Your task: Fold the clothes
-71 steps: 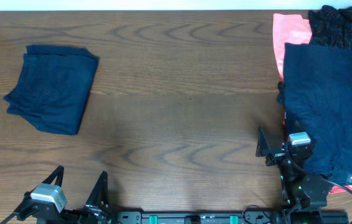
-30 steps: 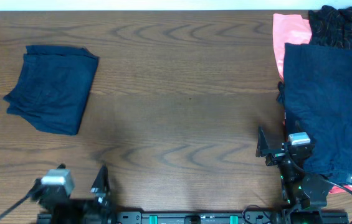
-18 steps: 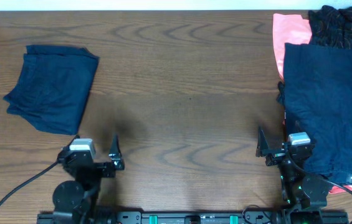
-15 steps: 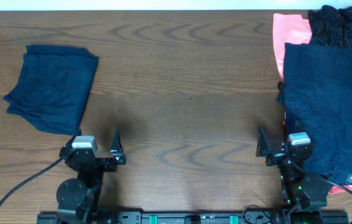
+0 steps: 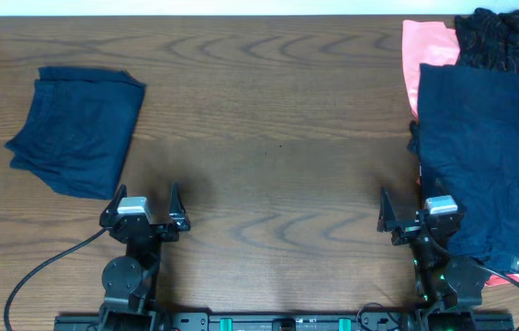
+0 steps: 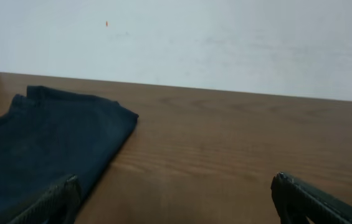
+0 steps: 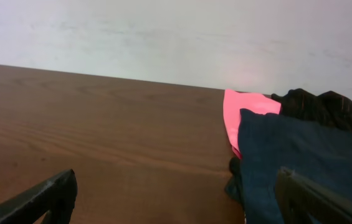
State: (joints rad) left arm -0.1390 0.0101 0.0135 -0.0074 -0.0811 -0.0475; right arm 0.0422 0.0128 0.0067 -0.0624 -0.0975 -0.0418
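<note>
A folded dark navy garment lies at the far left; it also shows in the left wrist view. A pile of clothes lies at the right: a spread navy garment on top, a salmon-pink one and a black patterned one behind it. My left gripper is open and empty, just below the folded garment's near right corner; its left finger is by the cloth edge. My right gripper is open and empty at the pile's left edge.
The wooden table stretches bare between the folded garment and the pile. A pale wall rises behind the far edge. The pink garment, navy garment and black garment show in the right wrist view.
My left arm has moved from the front left corner up and to the right, ending near the folded navy garment. The right arm and the clothes have not moved.
</note>
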